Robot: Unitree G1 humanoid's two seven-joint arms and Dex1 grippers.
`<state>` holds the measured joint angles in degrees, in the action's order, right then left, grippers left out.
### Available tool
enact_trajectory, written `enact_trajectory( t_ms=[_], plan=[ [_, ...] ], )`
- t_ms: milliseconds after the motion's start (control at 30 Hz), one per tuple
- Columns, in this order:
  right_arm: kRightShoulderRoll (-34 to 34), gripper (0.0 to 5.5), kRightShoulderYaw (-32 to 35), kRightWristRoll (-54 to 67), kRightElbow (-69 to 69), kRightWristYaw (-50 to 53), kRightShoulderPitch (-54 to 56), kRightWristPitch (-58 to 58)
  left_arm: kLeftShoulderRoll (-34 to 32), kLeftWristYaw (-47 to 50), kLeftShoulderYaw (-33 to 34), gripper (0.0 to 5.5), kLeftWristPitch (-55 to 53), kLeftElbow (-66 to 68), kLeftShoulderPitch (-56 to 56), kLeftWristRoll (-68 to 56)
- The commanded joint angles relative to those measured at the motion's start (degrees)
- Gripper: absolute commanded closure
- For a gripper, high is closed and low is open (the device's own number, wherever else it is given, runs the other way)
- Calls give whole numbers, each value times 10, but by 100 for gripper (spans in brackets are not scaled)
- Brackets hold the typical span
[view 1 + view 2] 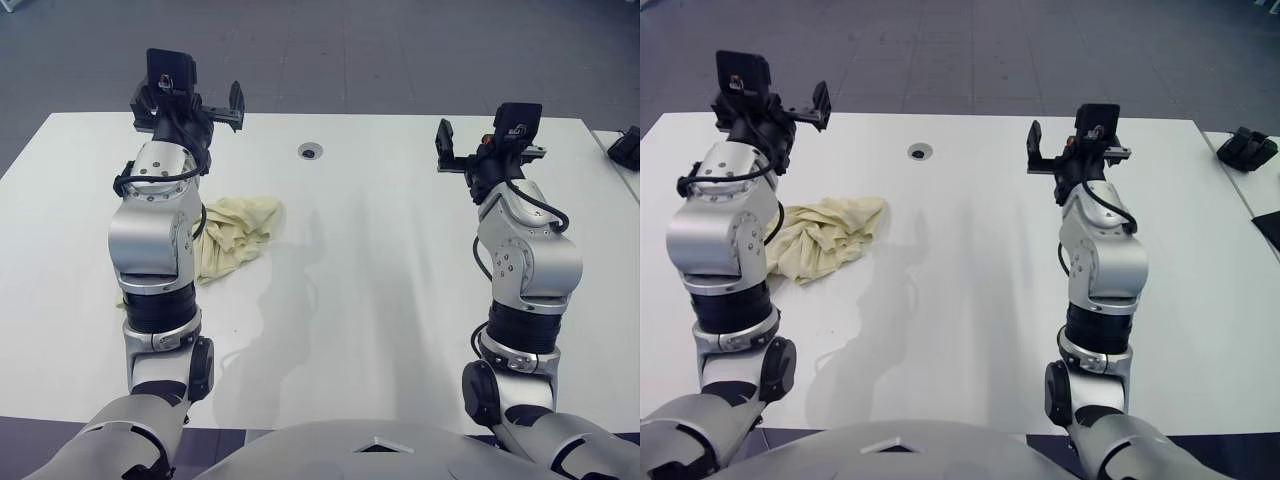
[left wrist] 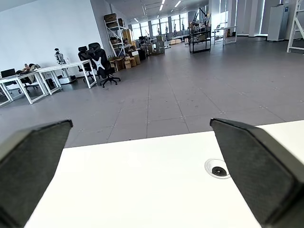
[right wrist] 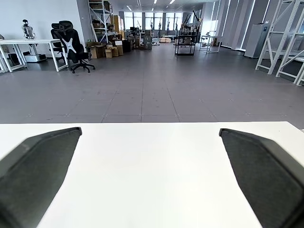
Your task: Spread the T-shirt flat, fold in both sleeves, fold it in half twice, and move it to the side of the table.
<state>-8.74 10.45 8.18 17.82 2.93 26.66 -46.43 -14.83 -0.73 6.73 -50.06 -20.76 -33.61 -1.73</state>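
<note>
The shirt (image 1: 238, 235) lies crumpled just beside my left forearm, nearer me than my left gripper (image 1: 190, 105). My right gripper (image 1: 488, 150) is well apart from it. Both are spread wide and empty.

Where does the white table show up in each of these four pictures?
Left eye view: the table spans the middle under both arms, with the T-shirt on its left part.
Right eye view: the same table, sitting slightly further left.
Left wrist view: the table stretches ahead of the left gripper.
Right wrist view: the table stretches ahead of the right gripper.
Shared landmark: the table's straight far edge against the grey floor.
</note>
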Motion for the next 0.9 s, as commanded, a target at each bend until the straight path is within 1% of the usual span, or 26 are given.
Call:
enact_trajectory(
  t_ms=[33, 900],
  plan=[
    [1, 12, 0, -2, 10, 4, 3, 0, -4, -4, -4, 10, 6, 14, -12, 3],
    [-6, 12, 4, -4, 3, 0, 14, 4, -10, -8, 0, 10, 13, 22, -13, 9]
  ],
)
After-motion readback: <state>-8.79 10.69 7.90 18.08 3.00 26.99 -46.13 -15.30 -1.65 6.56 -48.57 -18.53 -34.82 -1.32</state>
